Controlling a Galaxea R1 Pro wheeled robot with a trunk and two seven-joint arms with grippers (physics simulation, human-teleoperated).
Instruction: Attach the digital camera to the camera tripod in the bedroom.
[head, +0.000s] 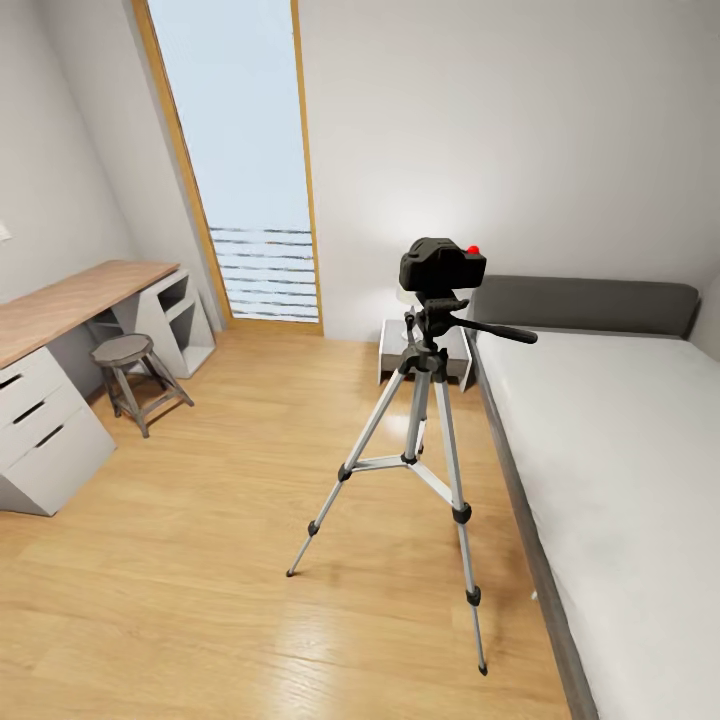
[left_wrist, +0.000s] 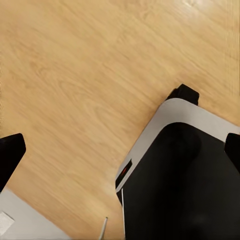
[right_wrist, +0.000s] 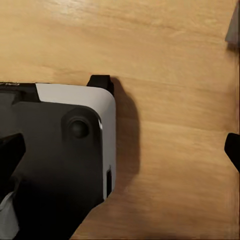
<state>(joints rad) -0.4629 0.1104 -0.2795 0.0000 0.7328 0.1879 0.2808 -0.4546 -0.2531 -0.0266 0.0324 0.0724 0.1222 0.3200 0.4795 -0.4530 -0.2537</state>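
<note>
We see light wood bedroom floor (head: 200, 560); small black digital camera (head: 443, 265) w/ red dot atop silver-legged camera tripod (head: 420, 440), beside grey-headboard bed (head: 610, 460). Both pincers spread wide over floor, tips cut off.

No text, label, brand name or number can be read in any of the views. The small black boxy digital camera (head: 443, 266) carries only a plain red dot on its top, with no lettering. A small red mark on the robot's black and white base (left_wrist: 176, 175), between the fingers, is too small to read.
</note>
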